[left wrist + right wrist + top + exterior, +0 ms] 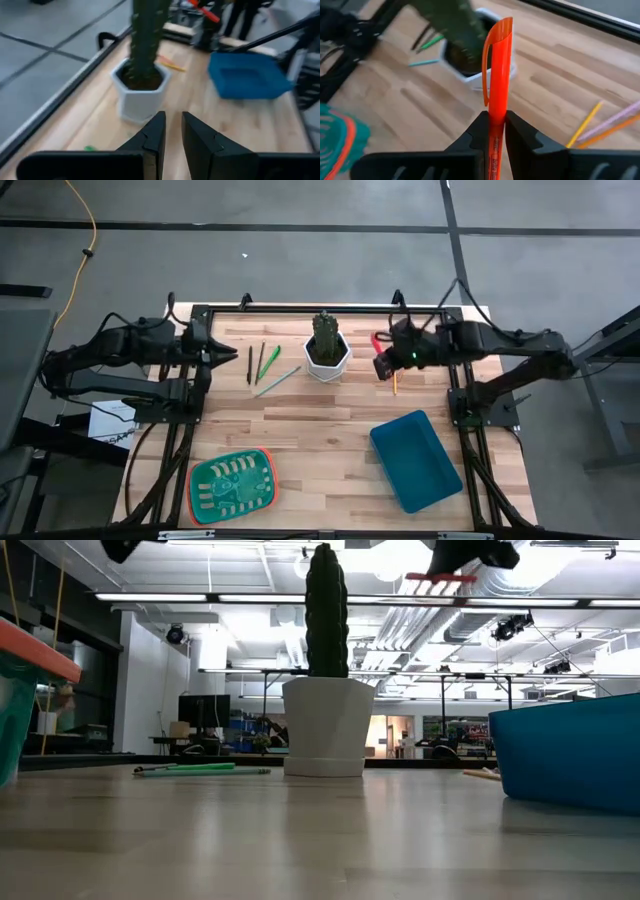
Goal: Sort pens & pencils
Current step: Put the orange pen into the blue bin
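Printing on the orange-red pen (496,95) barrel is too small to read. Right gripper (494,131), raised above the table, is clamped on this pen, whose capped end projects ahead of the jaws toward the white cactus pot (326,358). Yellow pencils (589,121) lie on the table below. Left gripper (171,135) hovers, jaws slightly apart, holding nothing, with the pot ahead of them.

Left arm: reaching inward from the counter's (330,430) left side, moving.
Left hand (170,137): fingers a narrow gap apart, gripping nothing.
Right arm: reaching inward, raised.
Right hand (492,131): clamped on a pen (496,75), seemingly well above the counter.
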Controlling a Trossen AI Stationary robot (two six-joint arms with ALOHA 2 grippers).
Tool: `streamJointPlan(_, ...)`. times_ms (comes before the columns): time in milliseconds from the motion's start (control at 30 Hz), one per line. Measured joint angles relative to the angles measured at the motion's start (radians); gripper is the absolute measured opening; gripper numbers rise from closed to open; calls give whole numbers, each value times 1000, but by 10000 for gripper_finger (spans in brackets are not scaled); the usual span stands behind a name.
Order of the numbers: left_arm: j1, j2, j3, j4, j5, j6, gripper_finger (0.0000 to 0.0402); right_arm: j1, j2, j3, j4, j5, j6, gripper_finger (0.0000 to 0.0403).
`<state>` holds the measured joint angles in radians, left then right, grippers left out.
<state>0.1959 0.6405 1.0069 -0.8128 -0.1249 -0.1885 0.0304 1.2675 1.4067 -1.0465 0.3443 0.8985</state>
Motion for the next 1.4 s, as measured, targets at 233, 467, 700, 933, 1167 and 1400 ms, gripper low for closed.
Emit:
streamJointPlan(233,-2,106,0,181,184,-61,51,173,0,0,127,69,29,28)
streamJointPlan(467,-147,241,0,395,179,-97,51,288,0,0,220,115,37,28)
streamJointPlan(700,-365,343,0,563,-72,-110,51,364,0,0,285,154,43,28)
streamJointPlan(933,-466,459,0,764,-126,-135,51,407,2,0,402,160,-24,28)
streamJointPlan(1167,-526,552,0,829,-183,-184,51,465,22,0,424,159,-35,28)
streamJointPlan(1400,-581,589,0,877,-223,-206,51,550,83,0,280,160,106,28)
